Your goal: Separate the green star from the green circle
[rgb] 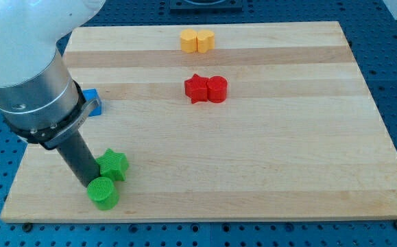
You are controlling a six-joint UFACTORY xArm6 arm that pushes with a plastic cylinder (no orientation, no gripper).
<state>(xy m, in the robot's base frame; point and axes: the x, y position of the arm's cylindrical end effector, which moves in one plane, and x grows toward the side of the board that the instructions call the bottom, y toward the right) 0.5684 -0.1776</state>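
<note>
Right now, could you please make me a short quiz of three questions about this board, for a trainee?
1. True or false: my tip is at the view's left of the two green blocks, close against them.
2. Which pair lies nearest the view's top? A) red pair B) yellow pair C) green pair
3. Fill in: the green star lies just toward the view's ____ from the green circle.

Key:
1. True.
2. B: the yellow pair lies near the top edge; the red pair is lower.
3. Top; the two still look to be touching. The blue block is mostly hidden behind the arm.
</note>
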